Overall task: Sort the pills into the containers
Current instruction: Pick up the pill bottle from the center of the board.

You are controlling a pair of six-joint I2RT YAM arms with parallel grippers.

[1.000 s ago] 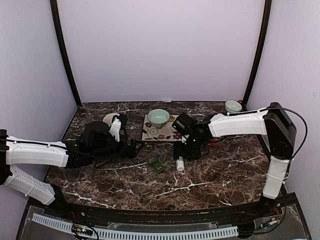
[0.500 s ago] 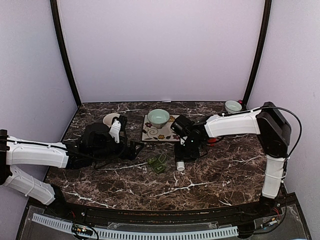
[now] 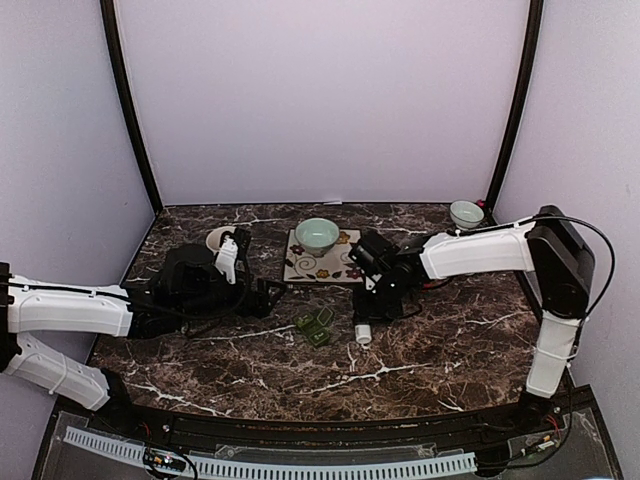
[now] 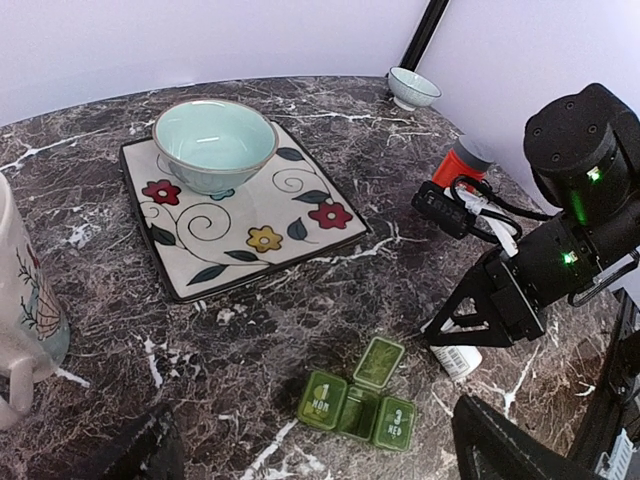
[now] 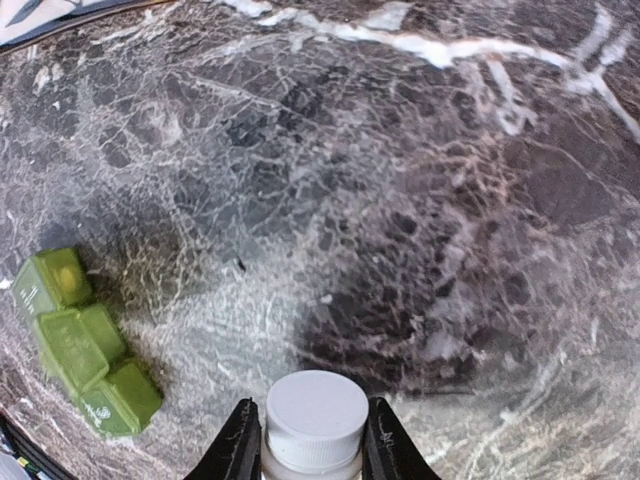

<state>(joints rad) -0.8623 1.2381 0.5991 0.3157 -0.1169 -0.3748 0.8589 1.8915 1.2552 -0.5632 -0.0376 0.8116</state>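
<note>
The right gripper [image 5: 312, 428] jaws are clasping the white-capped bottle [image 5: 315, 405]; the left gripper [image 4: 330, 455] jaws are gaping. The pill box [image 4: 360, 400] is lying at the bottle's nine o'clock.

Dark white-veined marble table [image 3: 420, 360], pale lilac walls [image 3: 320, 100], black corner posts [image 3: 129, 110]
</note>
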